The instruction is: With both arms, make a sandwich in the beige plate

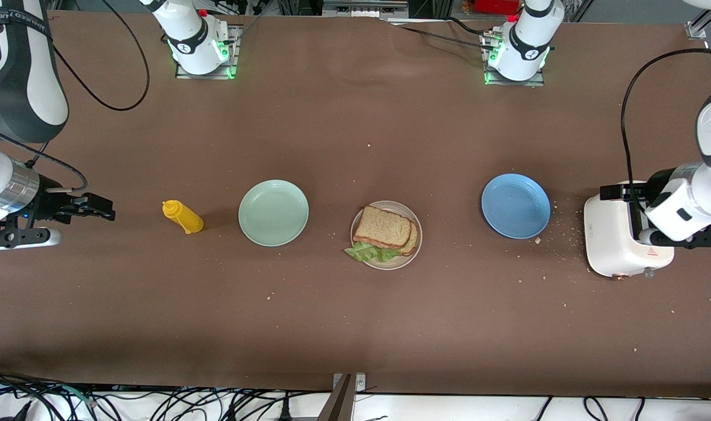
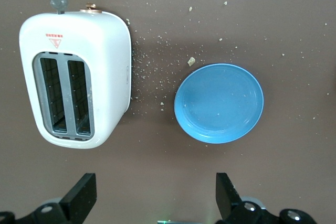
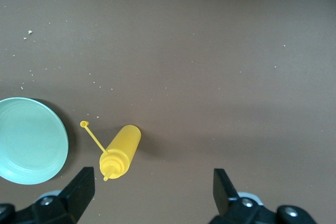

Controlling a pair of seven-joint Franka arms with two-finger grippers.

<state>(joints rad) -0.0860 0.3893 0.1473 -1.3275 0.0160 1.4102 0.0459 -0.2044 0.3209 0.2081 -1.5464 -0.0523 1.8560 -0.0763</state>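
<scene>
The sandwich (image 1: 385, 228) lies on the beige plate (image 1: 397, 206) at the table's middle. Two brown bread slices are stacked, and green lettuce (image 1: 368, 252) pokes out at the edge nearer the front camera. My right gripper (image 1: 101, 209) hangs open and empty over the right arm's end of the table, by the yellow bottle. In the right wrist view its black fingers (image 3: 84, 187) stand wide apart around bare table. My left gripper (image 1: 615, 191) hangs open and empty over the white toaster; in the left wrist view my left gripper (image 2: 156, 195) frames bare table.
A mint-green plate (image 1: 273, 212) (image 3: 29, 140) and a yellow squeeze bottle (image 1: 183, 216) (image 3: 122, 150) sit toward the right arm's end. A blue plate (image 1: 515, 206) (image 2: 219, 103) and a white toaster (image 1: 615, 245) (image 2: 73, 77) sit toward the left arm's end, with crumbs scattered between them.
</scene>
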